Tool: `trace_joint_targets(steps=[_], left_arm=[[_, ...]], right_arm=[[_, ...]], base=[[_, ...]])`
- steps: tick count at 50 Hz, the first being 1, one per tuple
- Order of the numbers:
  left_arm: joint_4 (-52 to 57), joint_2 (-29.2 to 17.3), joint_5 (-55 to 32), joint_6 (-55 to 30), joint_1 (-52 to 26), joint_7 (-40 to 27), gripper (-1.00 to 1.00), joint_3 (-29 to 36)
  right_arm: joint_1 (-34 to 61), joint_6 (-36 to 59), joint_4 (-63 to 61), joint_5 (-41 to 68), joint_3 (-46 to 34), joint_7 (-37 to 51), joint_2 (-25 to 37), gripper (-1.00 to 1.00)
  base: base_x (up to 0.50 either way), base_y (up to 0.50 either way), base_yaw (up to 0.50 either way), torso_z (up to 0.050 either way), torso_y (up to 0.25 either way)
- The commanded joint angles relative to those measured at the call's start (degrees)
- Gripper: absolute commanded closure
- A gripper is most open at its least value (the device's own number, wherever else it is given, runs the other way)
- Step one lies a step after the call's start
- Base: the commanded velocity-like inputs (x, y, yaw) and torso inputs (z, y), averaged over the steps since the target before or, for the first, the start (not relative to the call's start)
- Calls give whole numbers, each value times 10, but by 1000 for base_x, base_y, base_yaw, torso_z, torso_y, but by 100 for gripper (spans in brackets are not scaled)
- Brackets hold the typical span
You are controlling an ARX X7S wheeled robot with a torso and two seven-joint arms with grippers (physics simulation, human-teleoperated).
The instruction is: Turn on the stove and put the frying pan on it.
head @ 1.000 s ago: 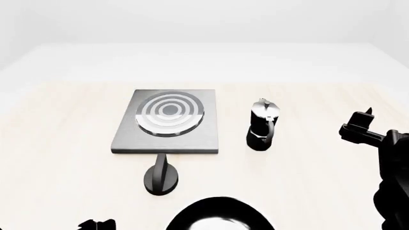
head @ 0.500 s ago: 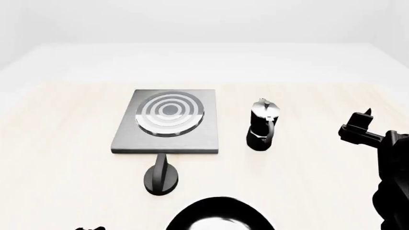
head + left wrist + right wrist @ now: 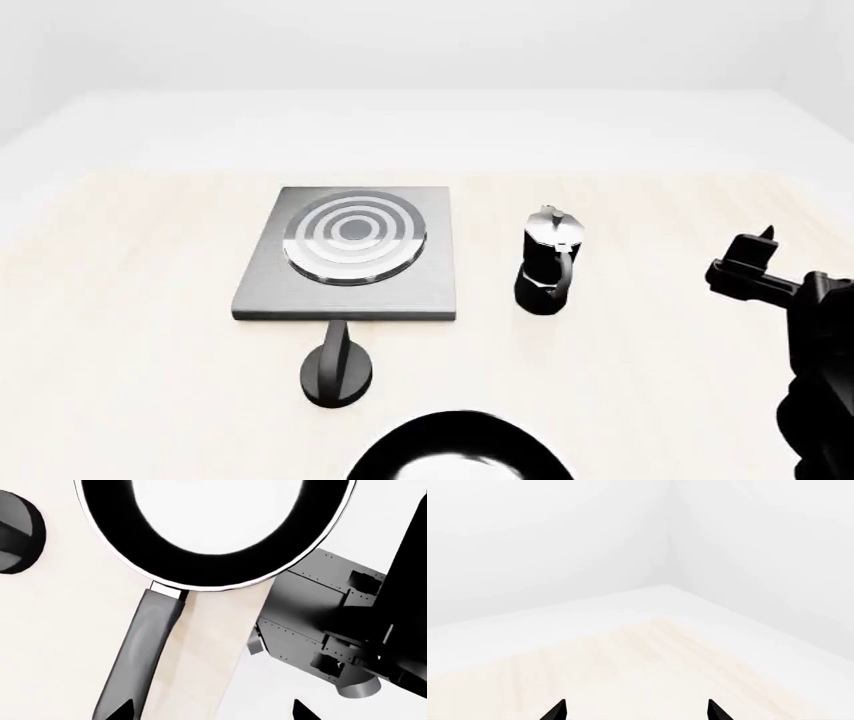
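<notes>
Pan on the table, both grippers empty.

The frying pan [image 3: 220, 525] lies flat, its handle [image 3: 137, 652] running toward the left gripper [image 3: 213, 712], fingers spread, one tip [image 3: 127, 711] over the handle's end — touching, hard to say. The right gripper [image 3: 636, 711], spread too, faces bare table [image 3: 647, 665], well off from stove [image 3: 354, 255], knob [image 3: 336, 370] and moka pot [image 3: 547, 262].

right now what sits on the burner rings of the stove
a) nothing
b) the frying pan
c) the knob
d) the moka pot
a: in the head view the stove has bare rings, the frying pan lies near the table's front edge, the moka pot beside the plate, the knob in front of it.
</notes>
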Motion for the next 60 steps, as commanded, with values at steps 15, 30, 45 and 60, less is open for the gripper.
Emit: trace_joint_targets(steps=[15, 30, 45, 60], left_arm=[[-28, -29, -9, -16, -31, -39, -100, 35], [-42, -20, -2, -27, -43, -41, -100, 42], [-66, 1, 45, -40, -26, -18, -100, 39], [-94, 30, 162, -55, 37, 65, -100, 7]], right_arm=[[-4, -7, 5, 1, -4, 3, 0, -100], [-1, -5, 5, 4, -7, 5, 1, -100], [-5, -11, 9, 4, -9, 6, 1, -100], [-10, -18, 13, 5, -10, 6, 1, -100]], base=[[0, 0, 0, 0, 0], [0, 0, 0, 0, 0], [0, 0, 0, 0, 0], [0, 0, 0, 0, 0]])
